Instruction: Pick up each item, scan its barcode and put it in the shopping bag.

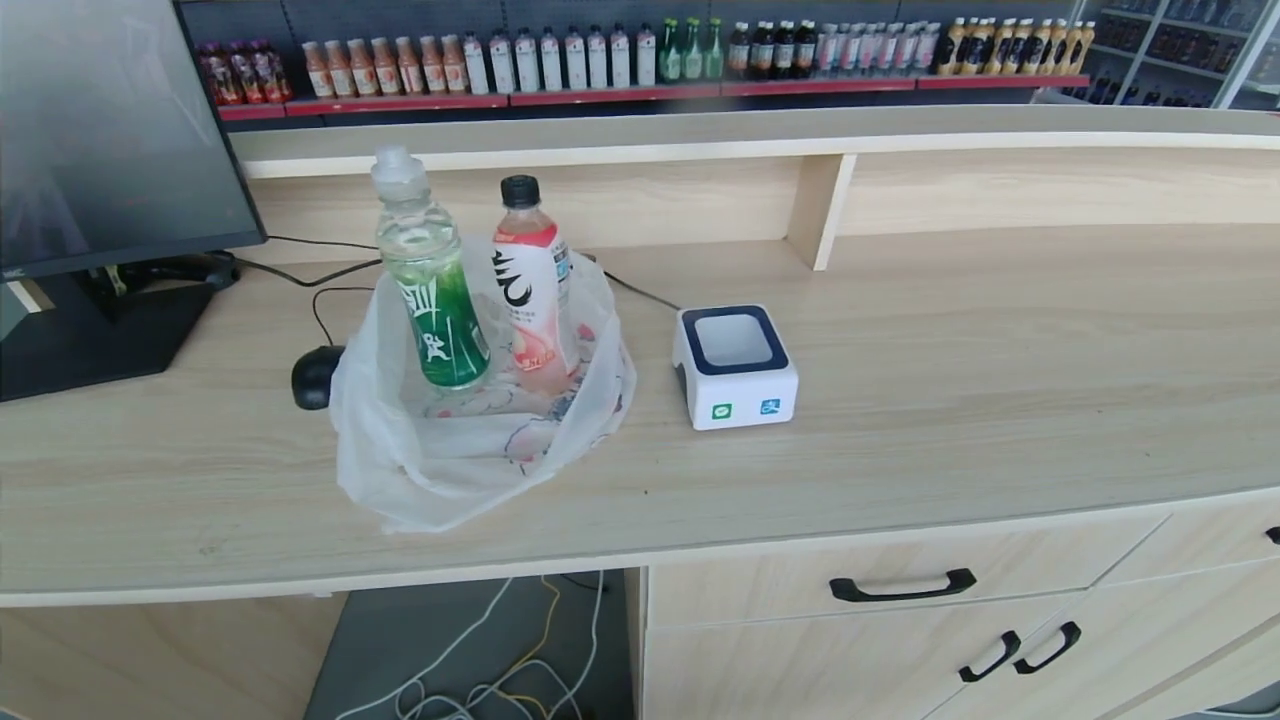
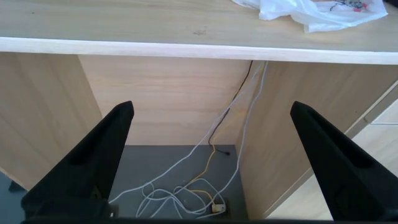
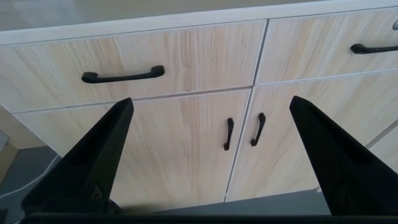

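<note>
A white plastic shopping bag [image 1: 470, 440] sits open on the wooden counter [image 1: 950, 400], and a fold of the bag [image 2: 311, 12] hangs near the counter's front edge. Inside it stand two bottles upright: a green-labelled bottle [image 1: 430, 280] with a clear cap and a pink-and-white bottle [image 1: 530, 290] with a black cap. A white barcode scanner [image 1: 735, 365] with a dark-framed window rests right of the bag. My left gripper [image 2: 211, 155] hangs open below the counter, facing the gap with loose cables. My right gripper [image 3: 208, 155] is open too, low in front of the cabinet drawers, holding nothing.
A monitor [image 1: 110, 130] on a black stand [image 1: 90, 330] occupies the counter's left end, with a black mouse [image 1: 316, 376] beside the bag. A raised wooden shelf [image 1: 700, 150] runs along the back. Drawers with black handles [image 1: 902, 587] sit below right; cables [image 2: 193, 193] lie under the counter.
</note>
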